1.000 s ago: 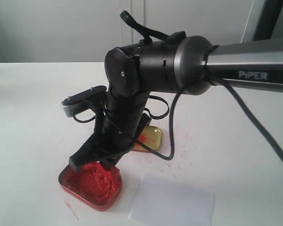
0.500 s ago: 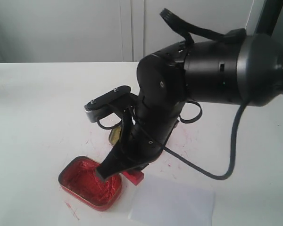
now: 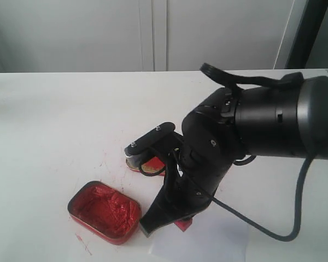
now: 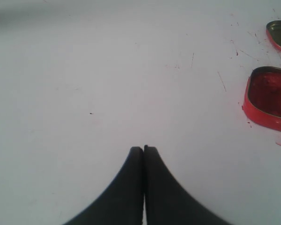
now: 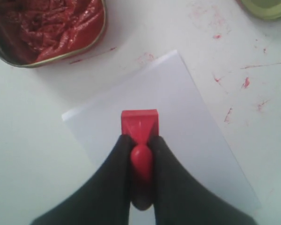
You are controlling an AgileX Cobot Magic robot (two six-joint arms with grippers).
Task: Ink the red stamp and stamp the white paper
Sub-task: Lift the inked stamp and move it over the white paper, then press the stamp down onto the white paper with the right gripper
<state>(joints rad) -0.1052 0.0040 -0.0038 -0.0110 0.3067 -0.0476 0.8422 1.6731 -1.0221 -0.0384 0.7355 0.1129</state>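
My right gripper [image 5: 140, 140] is shut on the knob of the red stamp [image 5: 139, 123]. The stamp's square block sits over the white paper [image 5: 187, 117], near the sheet's middle; I cannot tell whether it touches the sheet. In the exterior view the stamp [image 3: 182, 224] peeks out under the right gripper [image 3: 167, 221] at the top edge of the white paper [image 3: 224, 245]. No seal print shows on the visible paper. My left gripper [image 4: 143, 150] is shut on nothing, hanging over bare table.
The red-filled ink tin [image 3: 104, 212] lies left of the paper, also in the right wrist view [image 5: 47, 28] and the left wrist view [image 4: 270, 104]. The gold tin lid [image 3: 147, 164] sits behind the arm. Red smears dot the white table [image 3: 54, 120].
The right arm has swung rightward and down, carrying the red stamp from the ink tin across to the white paper.
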